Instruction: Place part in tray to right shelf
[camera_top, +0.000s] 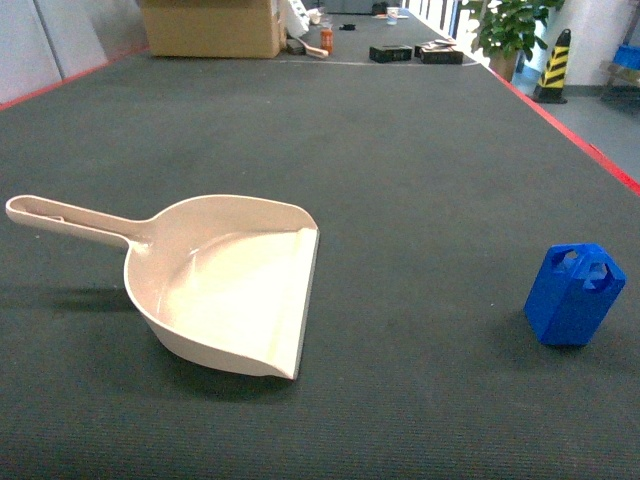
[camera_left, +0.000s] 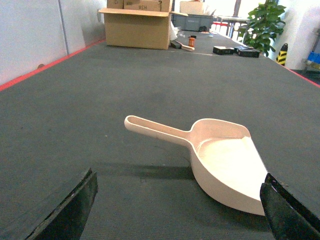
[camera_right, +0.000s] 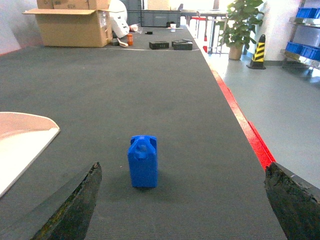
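Note:
The tray (camera_top: 220, 290), a beige dustpan-shaped scoop, lies flat on the dark carpeted table at the left, handle pointing left and front lip facing right. The part (camera_top: 574, 295), a small blue jerrycan-shaped block, stands upright near the right edge, well apart from the tray. Neither gripper shows in the head view. My left gripper (camera_left: 180, 176) is open, with the tray (camera_left: 220, 160) ahead to its right. My right gripper (camera_right: 183, 167) is open, and the part (camera_right: 143, 161) stands just ahead, left of centre. A steel shelf with blue crates (camera_right: 302, 50) stands far off to the right.
A red stripe (camera_top: 590, 150) marks the table's right edge, with grey floor (camera_right: 280, 100) below it. At the far end are a cardboard box (camera_top: 212, 27), black boxes (camera_top: 390, 53) and small items. A plant (camera_top: 510, 25) and a striped bollard (camera_top: 553, 65) stand beyond.

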